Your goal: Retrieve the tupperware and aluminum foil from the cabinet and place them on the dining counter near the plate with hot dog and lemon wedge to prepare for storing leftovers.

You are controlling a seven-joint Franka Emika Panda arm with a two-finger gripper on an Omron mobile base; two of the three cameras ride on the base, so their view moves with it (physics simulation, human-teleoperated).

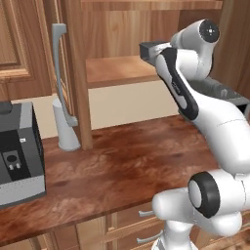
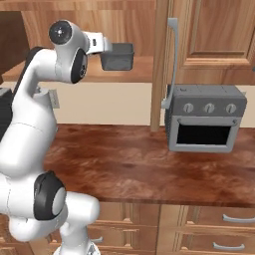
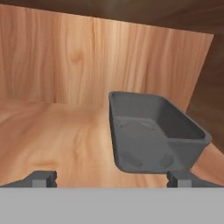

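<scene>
The dark grey tupperware [image 3: 153, 131] is seen resting on the cabinet [image 2: 144, 67] shelf. The fingers [image 3: 43, 178] are spread wide apart, held just before the tub, nothing gripped.

Readable text: none was found in any view.
Toaster oven [image 2: 205, 118]: three round knobs on its front carried no legible marks (too small to tell).
Grey appliance [image 1: 18, 154]: its black panel showed small shapes, not readable.
</scene>
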